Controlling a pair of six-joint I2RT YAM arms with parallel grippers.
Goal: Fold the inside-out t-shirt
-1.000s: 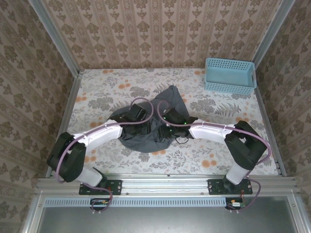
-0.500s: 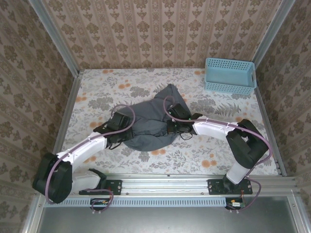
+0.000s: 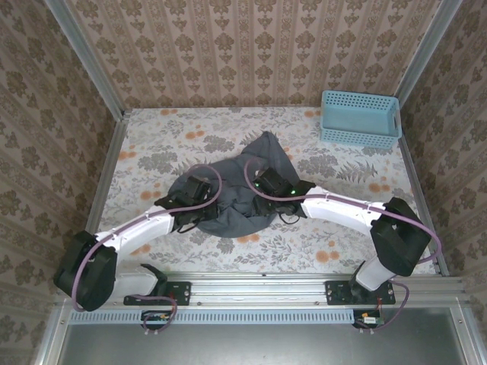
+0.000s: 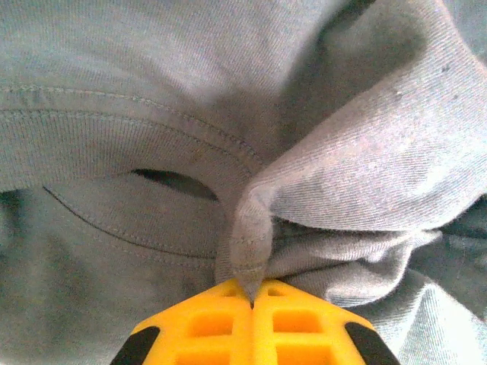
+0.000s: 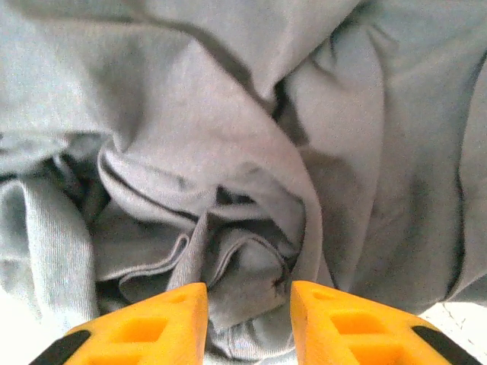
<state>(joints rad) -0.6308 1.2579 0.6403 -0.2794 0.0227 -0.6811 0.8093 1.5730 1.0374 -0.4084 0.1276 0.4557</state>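
Observation:
The inside-out t-shirt [image 3: 242, 176] lies crumpled in a dark grey heap at the middle of the table. My left gripper [image 3: 204, 204] is at the heap's left edge. In the left wrist view its yellow jaws are pressed together on a thin pinched ridge of the t-shirt [image 4: 190, 114], so the left gripper [image 4: 252, 301] is shut on fabric beside a stitched seam. My right gripper [image 3: 262, 192] is over the heap's right half. In the right wrist view the right gripper [image 5: 249, 303] is open, with bunched folds of the t-shirt [image 5: 228, 137] bulging between its fingers.
A light blue perforated basket [image 3: 360, 118] stands at the table's back right corner. The flower-patterned tabletop [image 3: 163, 141] is bare around the heap. Papered walls with metal rails close in three sides.
The left gripper has shut on a fold at the shirt's left edge. Both arms spread apart, then came back toward the middle, and the shirt is bunched again. The right arm now reaches higher.

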